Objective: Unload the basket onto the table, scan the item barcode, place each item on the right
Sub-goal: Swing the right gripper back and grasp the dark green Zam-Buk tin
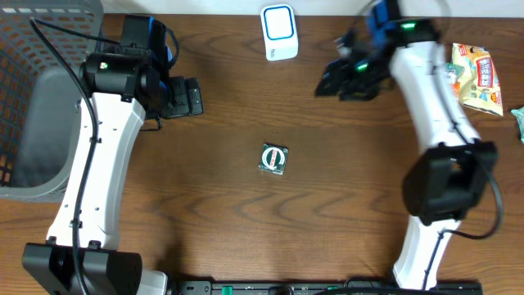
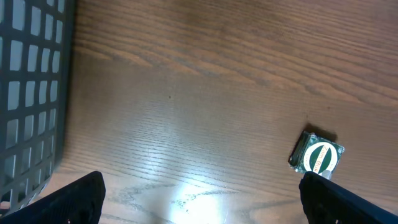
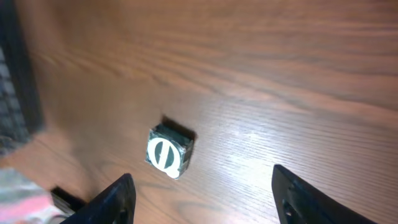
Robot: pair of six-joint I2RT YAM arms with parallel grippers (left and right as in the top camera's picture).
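**Overhead view.** A small dark-green square packet with a round white label [image 1: 273, 159] is lying flat near the middle of the brown wood-grain table [image 1: 246, 229], touching neither arm. A white, blue-outlined barcode scanner [image 1: 279, 32] is standing at the far edge, well apart from the packet. A grey plastic lattice basket [image 1: 33, 82] is occupying the left side, and a yellow printed snack bag [image 1: 479, 78] is lying at the right edge.

**Left arm.** You are holding the left gripper [image 1: 184, 97] above the table beside the basket, to the left of the packet. In the left wrist view its black fingers [image 2: 74, 202] are standing spread to the frame's two lower corners, as wide as they go, with nothing between them. The packet is showing just above the right-hand finger, on the table and not gripped.

**Right arm.** You are holding the right gripper [image 1: 332, 82] above the table between the scanner and the snack bag; it is appearing blurred from overhead. In the right wrist view its fingers [image 3: 115, 199] are standing well apart and are gripping nothing. The packet is resting on the wood just above the left-hand finger, label up, free of both fingers.
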